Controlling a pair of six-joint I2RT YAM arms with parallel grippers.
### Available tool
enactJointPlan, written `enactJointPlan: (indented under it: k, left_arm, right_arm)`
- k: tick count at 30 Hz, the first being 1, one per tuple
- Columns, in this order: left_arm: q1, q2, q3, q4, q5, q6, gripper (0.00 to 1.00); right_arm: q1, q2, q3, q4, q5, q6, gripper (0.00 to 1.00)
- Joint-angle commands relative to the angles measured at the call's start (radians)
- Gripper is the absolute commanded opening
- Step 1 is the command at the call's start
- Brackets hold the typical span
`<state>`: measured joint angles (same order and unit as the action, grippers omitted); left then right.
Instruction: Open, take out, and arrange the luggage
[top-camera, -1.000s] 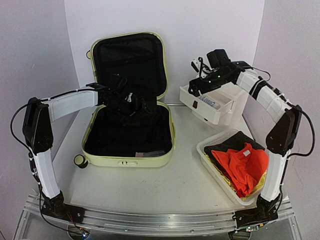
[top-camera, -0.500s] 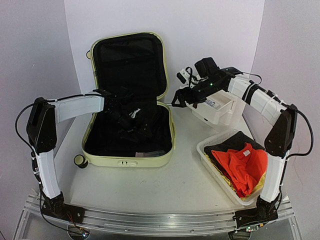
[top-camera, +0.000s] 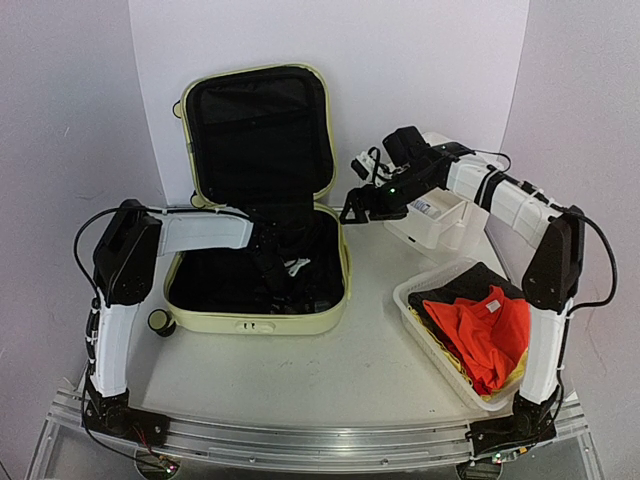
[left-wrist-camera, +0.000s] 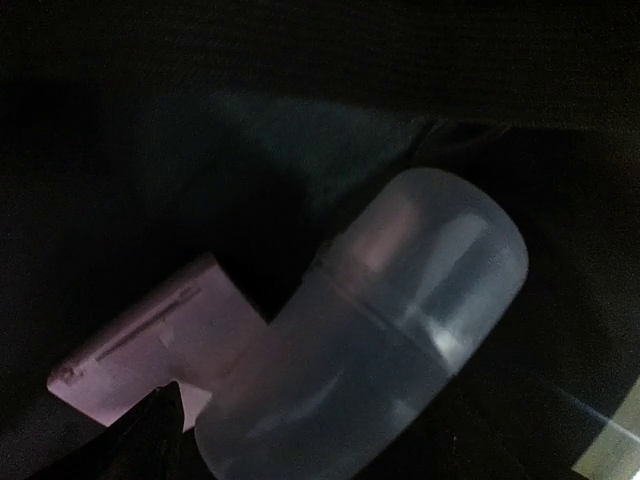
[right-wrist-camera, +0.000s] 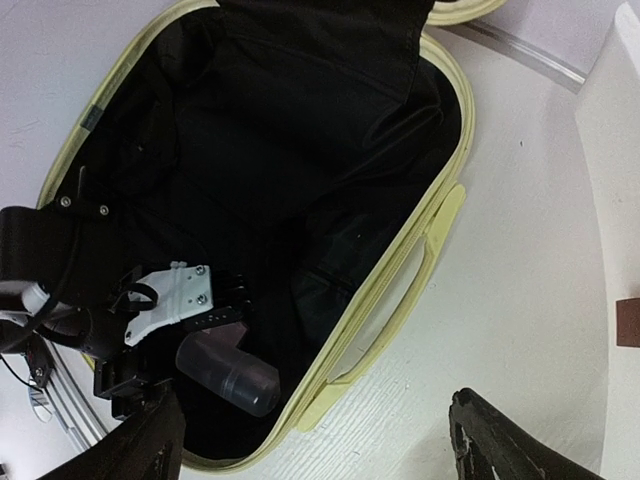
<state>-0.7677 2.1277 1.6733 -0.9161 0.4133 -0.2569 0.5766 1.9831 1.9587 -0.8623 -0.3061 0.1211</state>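
Note:
The pale yellow-green luggage (top-camera: 330, 262) lies open on the table, its lid (top-camera: 255, 125) standing upright, black lining inside. My left gripper (top-camera: 290, 278) reaches down into the base. In the left wrist view a translucent bottle (left-wrist-camera: 380, 340) lies right at the left gripper (left-wrist-camera: 330, 450), with a pinkish flat item (left-wrist-camera: 150, 350) beside it; one dark fingertip (left-wrist-camera: 150, 430) shows far to the left, jaws spread. My right gripper (top-camera: 350, 208) hovers open and empty over the luggage's right rim (right-wrist-camera: 400, 290). The right wrist view shows the bottle (right-wrist-camera: 228, 375) under the left gripper (right-wrist-camera: 215, 330).
A white drawer box (top-camera: 435, 215) stands behind the right gripper with one drawer pulled out. A white mesh basket (top-camera: 410, 295) holding orange and dark clothes (top-camera: 485, 330) sits at the front right. A black caster wheel (top-camera: 158, 321) sticks out at the luggage's front left corner.
My left gripper has dropped from near the hinge down into the luggage base, toward its front. My right gripper has swung left from the drawer box to above the luggage's right rim.

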Motion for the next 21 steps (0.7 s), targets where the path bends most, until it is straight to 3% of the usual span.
enactJointPlan:
  k: [1, 7, 10, 11, 21]
  left_arm:
    - [-0.041, 0.062, 0.126, -0.041, -0.153, 0.118, 0.88]
    - [-0.042, 0.106, 0.184, -0.095, -0.255, 0.136, 0.74]
    - [-0.043, 0.076, 0.191, -0.093, -0.266, 0.147, 0.48]
    - [-0.043, 0.062, 0.190, -0.094, -0.268, 0.151, 0.44]
    - [-0.042, -0.199, 0.071, -0.058, -0.314, 0.169, 0.36]
  right_arm:
    - [0.002, 0.039, 0.068, -0.002, -0.020, 0.031, 0.91]
    - [0.002, 0.070, 0.104, -0.001, -0.030, 0.044, 0.90]
    - [0.002, 0.079, 0.117, -0.001, -0.035, 0.045, 0.90]
    - [0.002, 0.079, 0.120, -0.001, -0.036, 0.045, 0.90]
    - [0.005, 0.069, 0.094, 0.018, -0.107, 0.055, 0.88]
